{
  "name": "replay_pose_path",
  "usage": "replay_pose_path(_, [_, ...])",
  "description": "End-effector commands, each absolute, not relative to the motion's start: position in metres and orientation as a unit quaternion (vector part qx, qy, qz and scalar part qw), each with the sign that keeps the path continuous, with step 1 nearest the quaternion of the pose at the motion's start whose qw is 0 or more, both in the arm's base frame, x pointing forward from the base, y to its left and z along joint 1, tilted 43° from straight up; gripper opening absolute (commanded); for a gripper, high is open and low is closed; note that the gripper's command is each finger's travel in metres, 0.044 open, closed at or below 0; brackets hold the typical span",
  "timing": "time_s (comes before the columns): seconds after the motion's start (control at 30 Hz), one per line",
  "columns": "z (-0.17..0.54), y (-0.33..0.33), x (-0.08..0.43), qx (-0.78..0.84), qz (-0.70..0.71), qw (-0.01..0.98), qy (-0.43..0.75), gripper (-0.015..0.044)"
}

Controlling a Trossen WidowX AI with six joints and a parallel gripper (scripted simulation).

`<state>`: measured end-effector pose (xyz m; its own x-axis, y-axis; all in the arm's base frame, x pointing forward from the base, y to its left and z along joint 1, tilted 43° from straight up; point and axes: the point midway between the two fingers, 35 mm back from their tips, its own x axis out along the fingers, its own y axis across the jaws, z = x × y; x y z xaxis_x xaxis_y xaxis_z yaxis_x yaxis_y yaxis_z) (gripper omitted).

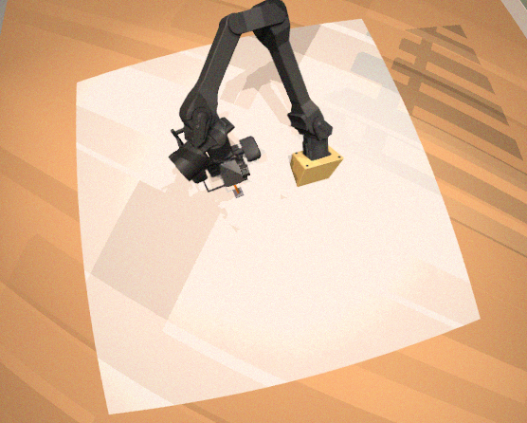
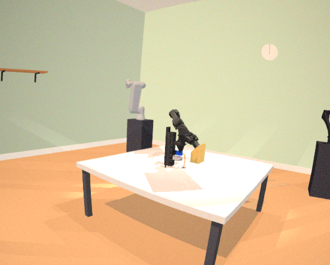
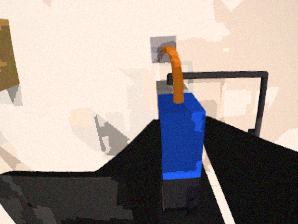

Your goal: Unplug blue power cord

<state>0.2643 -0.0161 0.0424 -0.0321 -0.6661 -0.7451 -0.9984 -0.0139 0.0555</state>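
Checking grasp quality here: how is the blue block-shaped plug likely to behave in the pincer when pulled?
The blue block-shaped plug looks rigid and flat-sided, so the pincer, shut on it, probably holds it without squashing. The thin orange cord curves away from its top, so it is likely floppy and should trail along rather than resist.

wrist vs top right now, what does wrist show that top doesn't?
Wrist only: the blue plug between the dark fingers, with the gripper shut on it, and the orange cord rising from its far end to a small grey end piece.
Top only: the whole arm and the extent of the white table; the plug is hidden under the wrist.
Both: a bit of orange cord, some of the yellow base block, a thin black frame and the table.
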Motion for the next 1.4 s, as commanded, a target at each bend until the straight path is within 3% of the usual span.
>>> replay_pose_path(0.0, [0.041,-0.014,0.265,-0.641,0.308,0.27,0.649,0.0])
replay_pose_path(0.93, [0.013,0.023,0.263,-0.641,0.311,0.27,0.647,0.0])
replay_pose_path(1.37, [0.018,0.012,0.263,-0.642,0.309,0.267,0.649,0.0341])
